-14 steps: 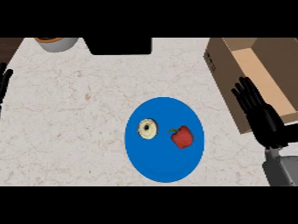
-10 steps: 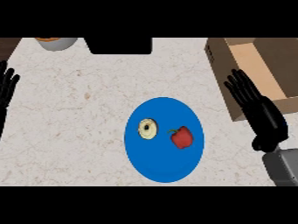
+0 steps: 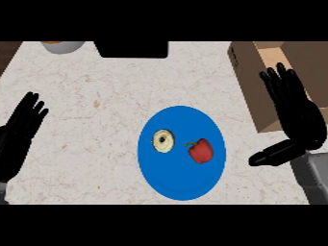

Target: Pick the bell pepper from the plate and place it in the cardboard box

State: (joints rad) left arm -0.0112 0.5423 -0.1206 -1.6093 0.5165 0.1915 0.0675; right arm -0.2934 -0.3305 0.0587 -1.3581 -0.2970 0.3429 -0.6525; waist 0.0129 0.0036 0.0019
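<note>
Bell pepper [image 3: 200, 151], red with a short green stem, lies on the right half of the blue plate [image 3: 181, 185] in the centre of the frame, just beside a pale round slice [image 3: 163, 141] with a dark centre. It looks light and hollow, with a smooth, waxy skin that is likely to slip; the walls should be fairly stiff yet would dent if squeezed hard. Taking hold across its broad body from above, fingers on one side and thumb on the other, seems safer than pulling at the thin stem.

The right hand [image 3: 297, 115] stands at the right of the frame, near the plate but apart from it, its fingers straight and spread, the thumb pointing left toward the plate; it holds nothing. It overlaps the near wall of the cardboard box [image 3: 255, 77] in the upper right. The left hand [image 3: 14, 137] shows at the left edge, fingers straight and close together, also holding nothing.

The box is cut off by the frame's right edge, so its full floor cannot be seen. A bowl [image 3: 61, 45] at the upper left and a dark object [image 3: 131, 49] at top centre are cropped; the latter is perhaps an appliance, though I cannot tell. The pepper's underside on the plate is hidden, and the pale desk [image 3: 88, 96] gives little else.
</note>
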